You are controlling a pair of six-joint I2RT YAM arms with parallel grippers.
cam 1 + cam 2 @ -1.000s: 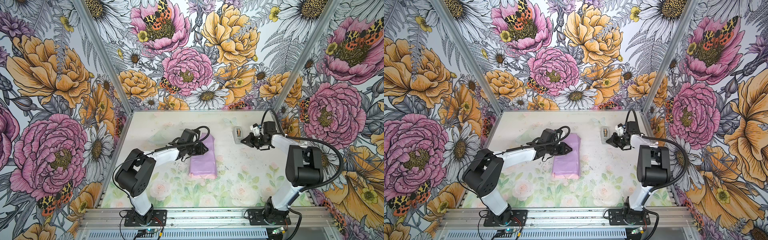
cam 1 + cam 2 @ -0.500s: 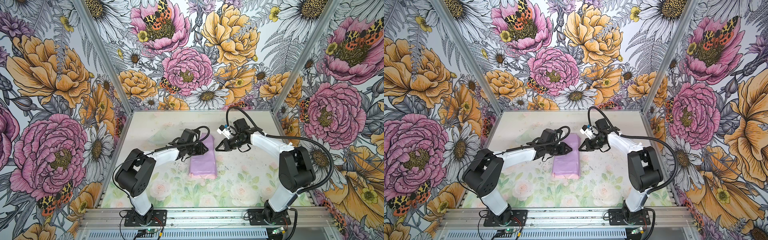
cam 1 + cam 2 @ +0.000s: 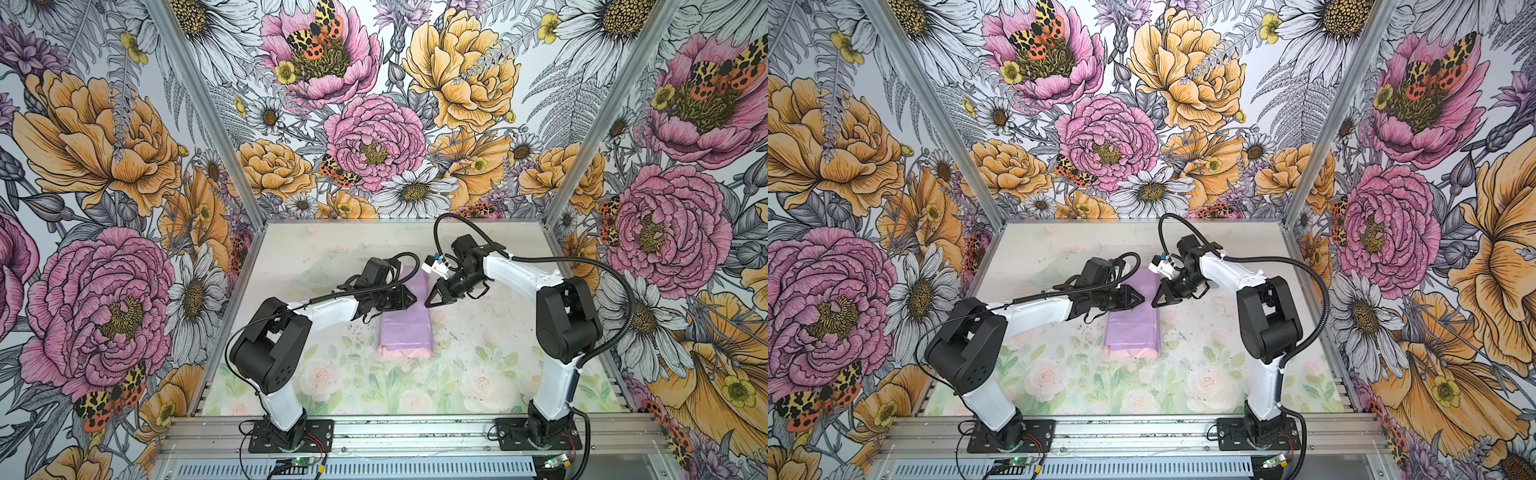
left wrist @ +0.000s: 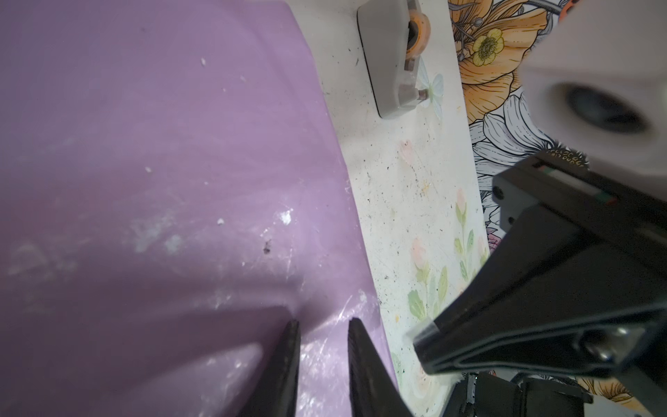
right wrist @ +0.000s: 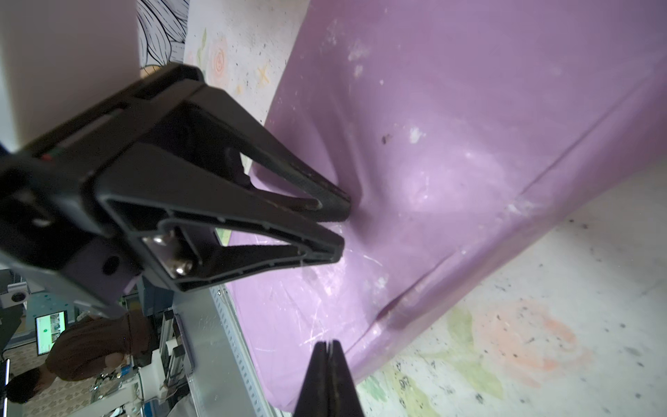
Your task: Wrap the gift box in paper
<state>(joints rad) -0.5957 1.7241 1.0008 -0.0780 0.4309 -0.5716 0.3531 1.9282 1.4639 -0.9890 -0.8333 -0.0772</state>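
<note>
Right arm has left the rear right of the table (image 3: 490, 332) and swung inward. My right gripper (image 3: 431, 301) now hangs at the right edge of the paper (image 3: 390, 328), nearly tip to tip with my left gripper (image 3: 412, 300), which has not shifted.

Jaws, right: fully closed, the two fingers (image 5: 317, 379) pressed flat together in the right wrist view. A small clear sliver (image 4: 420, 326) shows at that tip in the left wrist view; I cannot tell what it is, nor whether the tip touches the sheet.

Jaws, left: the fingers (image 4: 285, 361) stand a little apart, both tips set down on the paper, which dents and creases around them. I see nothing held between them.

Work piece: the gift box (image 3: 409, 338) lies mid-table, wholly covered, showing only as a lilac block under the sheet. A pale pink flap projects at the near end; more paper runs on toward the rear. The surface is scuffed with white flecks.

A grey tape dispenser (image 4: 389, 61) stands on the table off the paper's right side, apart from both grippers.
</note>
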